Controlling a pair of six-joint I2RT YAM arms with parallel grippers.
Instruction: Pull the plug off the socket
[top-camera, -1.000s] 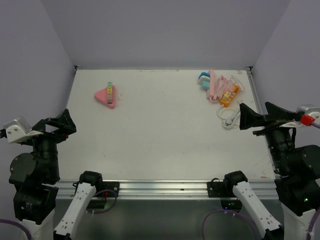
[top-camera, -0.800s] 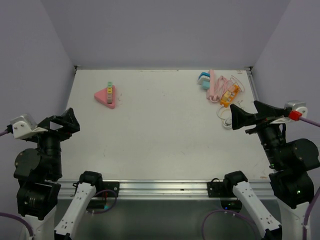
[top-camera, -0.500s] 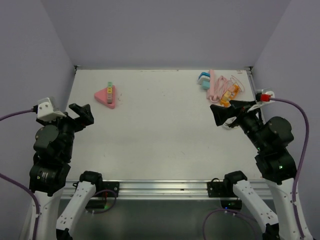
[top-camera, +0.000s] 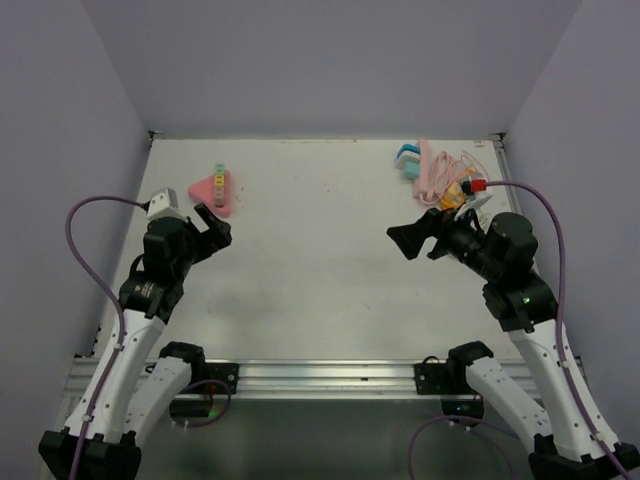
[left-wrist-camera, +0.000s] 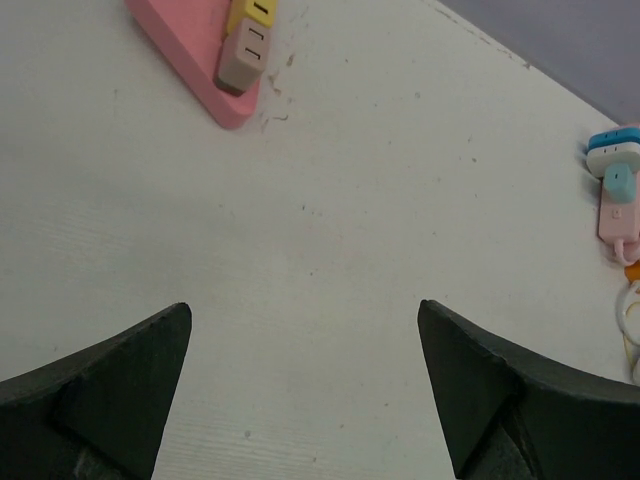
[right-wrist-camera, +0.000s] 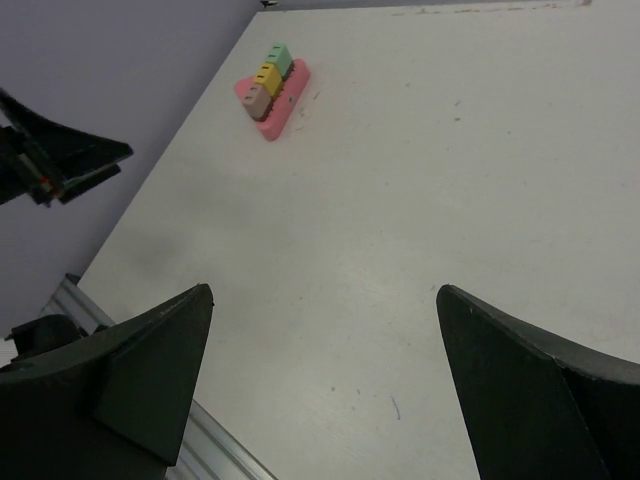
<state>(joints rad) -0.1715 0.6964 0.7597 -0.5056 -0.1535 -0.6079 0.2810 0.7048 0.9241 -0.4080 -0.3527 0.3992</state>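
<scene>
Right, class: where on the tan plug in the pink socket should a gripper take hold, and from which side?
Probably pinch the tan plug across its two free side faces, coming down from above: it stands proud of the pink socket, and the yellow plug crowds its far end.

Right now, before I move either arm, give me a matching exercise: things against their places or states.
Things:
1. pink triangular plastic socket block
2. pile of pink, orange and white cables
3. left gripper
4. tan plug

Places or states:
A. open, holding nothing
B. far-right corner
C. far-left area
D. seated in the socket block

Pairs: 1-C, 2-B, 3-A, 4-D
</scene>
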